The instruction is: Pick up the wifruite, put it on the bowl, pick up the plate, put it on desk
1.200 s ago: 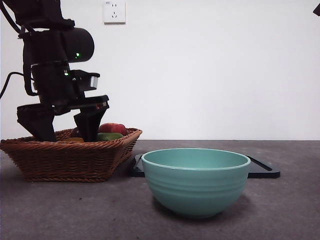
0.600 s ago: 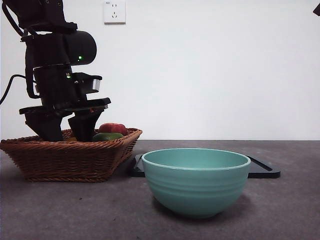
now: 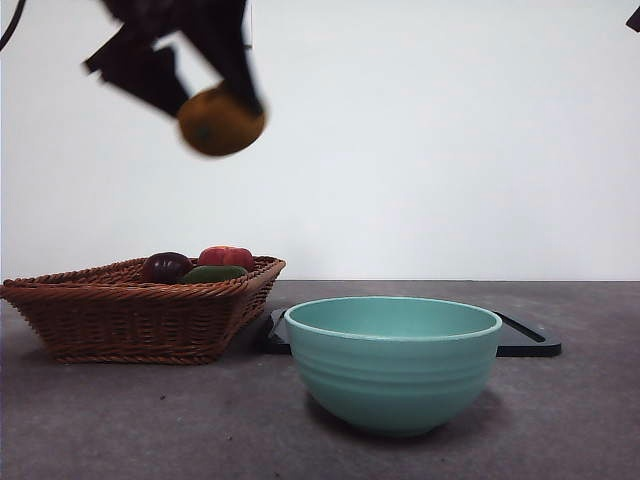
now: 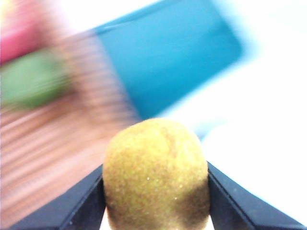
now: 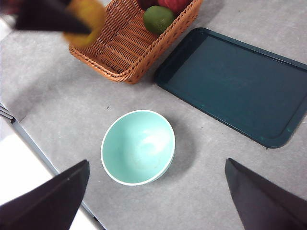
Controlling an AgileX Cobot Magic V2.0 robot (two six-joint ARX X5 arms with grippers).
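The wifruite (image 3: 221, 121), a brownish-orange oval, hangs high above the wicker basket (image 3: 130, 310), and my left gripper (image 3: 215, 100) is shut on it. In the left wrist view the wifruite (image 4: 156, 172) fills the space between the two jaws. The right wrist view catches it blurred (image 5: 86, 19) over the basket's edge. On the desk (image 3: 150, 430) stands the mint-green bowl (image 3: 392, 365), empty (image 5: 138, 146). Behind the bowl lies the plate (image 3: 525, 338), a dark flat rectangle (image 5: 235, 81). High up, to the right of the bowl, my right gripper (image 5: 157, 163) is open and holds nothing.
The basket (image 5: 129, 43) holds a dark purple fruit (image 3: 166, 266), a red fruit (image 3: 226, 257) and a green fruit (image 3: 212, 273). It stands left of the bowl, close to the plate's corner. A wall socket is partly hidden behind the left arm.
My left gripper has risen fast out of the basket and a little to the right, carrying the wifruite. The purple fruit that it hid now shows.
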